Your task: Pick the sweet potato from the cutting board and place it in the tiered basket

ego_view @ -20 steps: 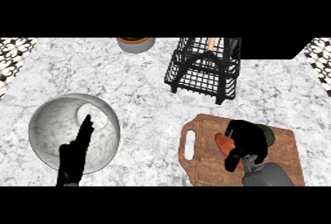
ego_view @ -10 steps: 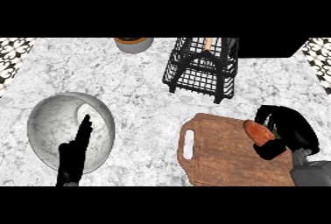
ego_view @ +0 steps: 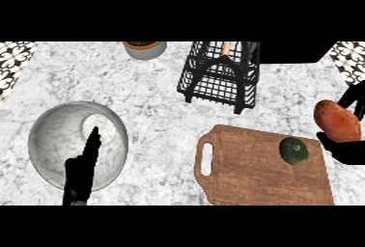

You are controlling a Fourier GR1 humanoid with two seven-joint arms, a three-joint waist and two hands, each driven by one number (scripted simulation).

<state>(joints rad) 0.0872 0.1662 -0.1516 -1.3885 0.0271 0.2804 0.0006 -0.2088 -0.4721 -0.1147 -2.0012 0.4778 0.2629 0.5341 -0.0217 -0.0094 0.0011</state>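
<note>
This is looking like a kitchen: a marble counter (ego_view: 149,106) is carrying a wooden cutting board (ego_view: 257,183) with a green vegetable (ego_view: 293,150) lying on it, a black tiered basket (ego_view: 217,79) standing just behind the board, and a marbled bowl (ego_view: 57,140) sitting to its left.

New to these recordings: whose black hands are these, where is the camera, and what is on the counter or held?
This single view looks steeply down from a humanoid robot's head at a marble counter. The black shapes are its hands. The left hand, lower left, rests open, overlapping a marble bowl. The right hand, at the right edge, has its fingers curled round an orange sweet potato, beside the wooden cutting board, not on it. A dark green round item lies on the board. Behind stand the black wire tiered basket and a small pot.
</note>
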